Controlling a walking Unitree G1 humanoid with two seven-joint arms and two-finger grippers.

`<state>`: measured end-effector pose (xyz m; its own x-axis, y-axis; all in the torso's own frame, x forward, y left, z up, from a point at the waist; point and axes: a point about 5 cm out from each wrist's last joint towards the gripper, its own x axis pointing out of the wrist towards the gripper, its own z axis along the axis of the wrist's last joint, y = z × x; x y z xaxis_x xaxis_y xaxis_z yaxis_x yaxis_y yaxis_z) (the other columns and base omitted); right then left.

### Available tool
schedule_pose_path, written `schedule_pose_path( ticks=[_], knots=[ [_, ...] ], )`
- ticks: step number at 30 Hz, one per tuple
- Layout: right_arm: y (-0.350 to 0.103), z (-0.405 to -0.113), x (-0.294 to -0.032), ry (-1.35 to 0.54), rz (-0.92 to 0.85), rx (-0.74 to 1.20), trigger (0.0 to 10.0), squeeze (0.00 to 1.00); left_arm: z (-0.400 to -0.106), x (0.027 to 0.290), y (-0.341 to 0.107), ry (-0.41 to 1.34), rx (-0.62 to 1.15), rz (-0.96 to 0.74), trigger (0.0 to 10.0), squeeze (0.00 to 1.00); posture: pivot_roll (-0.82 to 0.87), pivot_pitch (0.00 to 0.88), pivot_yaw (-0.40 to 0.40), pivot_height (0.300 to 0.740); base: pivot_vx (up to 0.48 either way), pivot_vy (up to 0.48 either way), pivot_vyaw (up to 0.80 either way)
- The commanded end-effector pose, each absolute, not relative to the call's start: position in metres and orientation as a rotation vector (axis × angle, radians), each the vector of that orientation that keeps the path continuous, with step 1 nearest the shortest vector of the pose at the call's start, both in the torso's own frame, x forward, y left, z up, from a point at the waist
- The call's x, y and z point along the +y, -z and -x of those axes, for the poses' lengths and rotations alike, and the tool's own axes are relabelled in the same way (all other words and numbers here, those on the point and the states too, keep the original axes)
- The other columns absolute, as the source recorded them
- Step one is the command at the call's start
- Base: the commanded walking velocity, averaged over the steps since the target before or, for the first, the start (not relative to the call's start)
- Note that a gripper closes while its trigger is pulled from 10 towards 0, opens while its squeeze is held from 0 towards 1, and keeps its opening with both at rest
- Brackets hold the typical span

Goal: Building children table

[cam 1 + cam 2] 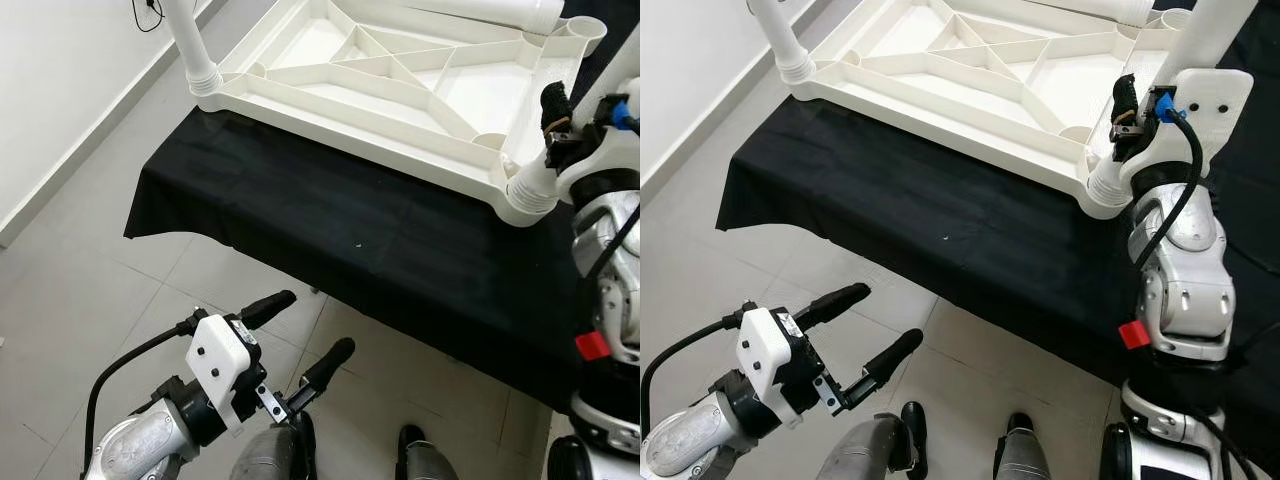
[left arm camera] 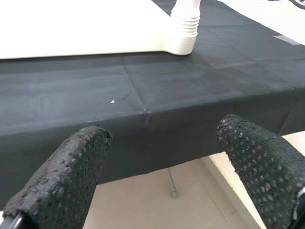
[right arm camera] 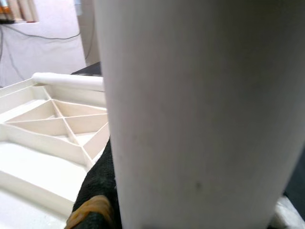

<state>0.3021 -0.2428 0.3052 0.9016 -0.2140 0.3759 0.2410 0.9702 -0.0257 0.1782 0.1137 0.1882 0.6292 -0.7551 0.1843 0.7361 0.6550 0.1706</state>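
The white plastic tabletop (image 1: 400,95) lies upside down on a black-covered table, ribs facing up. One white leg (image 1: 188,40) stands in its near left corner socket. Another leg (image 1: 1205,35) stands in the near right corner socket (image 1: 1108,190), and my right gripper (image 1: 1160,100) is shut around it; one black finger (image 3: 97,191) presses its side. A third leg (image 3: 66,81) lies across the back of the tabletop. My left gripper (image 1: 315,323) hangs open in front of the table's front edge, holding nothing, its fingers (image 2: 66,176) pointing at the cloth.
The black cloth (image 1: 350,230) hangs over the table's front and left edges. Grey tile floor (image 1: 100,230) spreads to the left up to a white wall (image 1: 50,80) with a dangling cable (image 1: 150,15). A thin metal table leg (image 2: 171,183) stands under the cloth.
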Motion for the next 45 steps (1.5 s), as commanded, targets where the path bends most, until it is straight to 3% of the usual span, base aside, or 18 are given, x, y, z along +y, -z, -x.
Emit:
schedule_pose_path(
  ticks=[1,11,45],
  knots=[
    [-0.250,-0.305,-0.262,0.348,0.055,-0.109,10.0,0.00,-0.177,0.114,-0.180,0.863,-0.215,-0.082,10.0,0.00,0.03,0.371,0.123,0.740,0.000,0.000,0.00],
    [-0.242,-0.302,-0.243,0.307,0.091,-0.083,10.0,0.00,-0.178,0.114,-0.180,0.862,-0.216,-0.082,10.0,0.00,0.03,0.371,0.120,0.740,0.000,0.000,0.00],
    [-0.239,-0.304,-0.233,0.361,0.070,-0.013,10.0,0.00,-0.181,0.112,-0.177,0.851,-0.223,-0.087,10.0,0.00,0.02,0.345,0.096,0.740,0.000,0.000,0.00]
  ],
)
